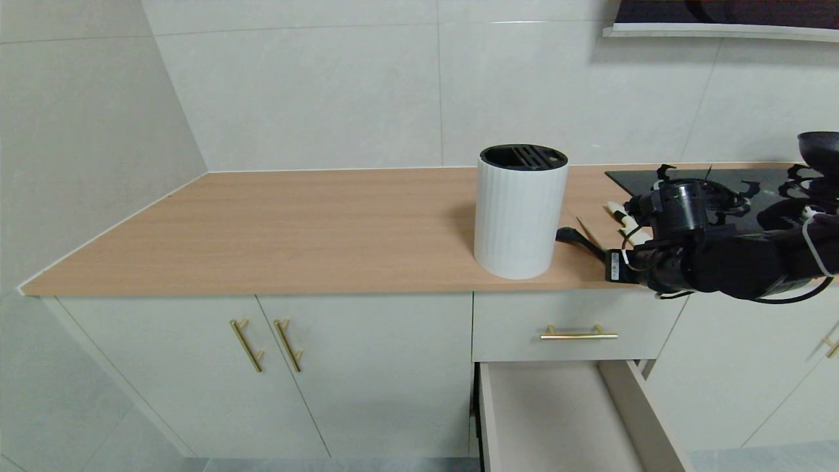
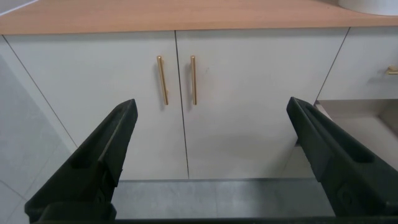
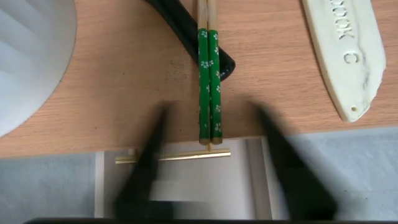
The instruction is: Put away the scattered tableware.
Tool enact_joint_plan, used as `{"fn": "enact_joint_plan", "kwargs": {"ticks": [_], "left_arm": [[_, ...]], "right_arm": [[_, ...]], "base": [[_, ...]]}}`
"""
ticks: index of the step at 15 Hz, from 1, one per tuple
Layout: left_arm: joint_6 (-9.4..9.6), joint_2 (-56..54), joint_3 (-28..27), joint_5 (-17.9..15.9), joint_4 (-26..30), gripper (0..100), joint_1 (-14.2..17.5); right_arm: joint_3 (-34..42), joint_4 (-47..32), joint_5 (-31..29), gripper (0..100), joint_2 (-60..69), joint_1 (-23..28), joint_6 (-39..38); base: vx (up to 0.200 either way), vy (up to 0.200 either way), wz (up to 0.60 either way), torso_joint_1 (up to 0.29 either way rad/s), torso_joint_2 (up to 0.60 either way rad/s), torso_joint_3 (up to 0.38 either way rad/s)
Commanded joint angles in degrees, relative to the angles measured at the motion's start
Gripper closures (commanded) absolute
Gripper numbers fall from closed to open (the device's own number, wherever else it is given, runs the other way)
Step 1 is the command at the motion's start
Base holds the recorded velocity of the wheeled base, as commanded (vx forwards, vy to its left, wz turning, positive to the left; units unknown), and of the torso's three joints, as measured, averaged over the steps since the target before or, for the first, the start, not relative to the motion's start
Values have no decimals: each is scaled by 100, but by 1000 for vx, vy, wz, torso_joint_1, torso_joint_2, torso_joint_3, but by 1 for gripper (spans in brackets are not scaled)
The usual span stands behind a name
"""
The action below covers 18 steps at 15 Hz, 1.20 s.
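Wooden counter (image 1: 295,223) runs along the tiled wall, with a black cooktop (image 1: 708,187) set into its right end. Below it I see two cabinet doors (image 2: 180,106) with gold handles, and to their right a lower drawer (image 1: 557,419) pulled open. The white ribbed holder (image 1: 521,213) with a slotted black top stands upright near the counter's front edge, above the drawer stack. The scattered tableware lies on the counter just right of the holder: a white piece (image 3: 345,50) nearest the cooktop, a black handle (image 3: 186,37) closest to the holder, and a pair of chopsticks (image 3: 209,87) between them. The chopsticks lie side by side across the black handle, their green patterned ends reaching the counter's front edge. The right gripper (image 3: 210,118) is over that edge, fingers (image 3: 149,162) nearly shut on either side of the green ends and still closing; I cannot tell whether they touch the wood. The left gripper (image 2: 211,104) hangs low in front of the cabinet doors, fingers (image 2: 93,168) spread wide, holding nothing.
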<state>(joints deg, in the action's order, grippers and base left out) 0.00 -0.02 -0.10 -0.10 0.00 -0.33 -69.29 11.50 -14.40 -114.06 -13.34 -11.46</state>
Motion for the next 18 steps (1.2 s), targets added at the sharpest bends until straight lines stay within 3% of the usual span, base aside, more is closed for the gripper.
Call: {"fn": "enact_joint_plan", "kwargs": {"ticks": [1, 7, 12, 16, 18], "left_arm": [[0, 2, 1, 1, 0, 0, -2], [0, 2, 1, 1, 0, 0, -2], [0, 2, 1, 1, 0, 0, -2], [0, 2, 1, 1, 0, 0, -2], [0, 2, 1, 1, 0, 0, -2]], "right_arm": [[-5, 2, 7, 100, 24, -2, 3], [56, -16, -19, 100, 235, -11, -14], [1128, -367, 7, 100, 2168, -363, -32], [1392, -2020, 77, 100, 3926, -793, -32], [1304, -2828, 499, 100, 4576, -855, 3]], "base": [[0, 0, 0, 0, 0, 0], [0, 0, 0, 0, 0, 0], [0, 0, 0, 0, 0, 0], [0, 0, 0, 0, 0, 0], [0, 0, 0, 0, 0, 0]]}}
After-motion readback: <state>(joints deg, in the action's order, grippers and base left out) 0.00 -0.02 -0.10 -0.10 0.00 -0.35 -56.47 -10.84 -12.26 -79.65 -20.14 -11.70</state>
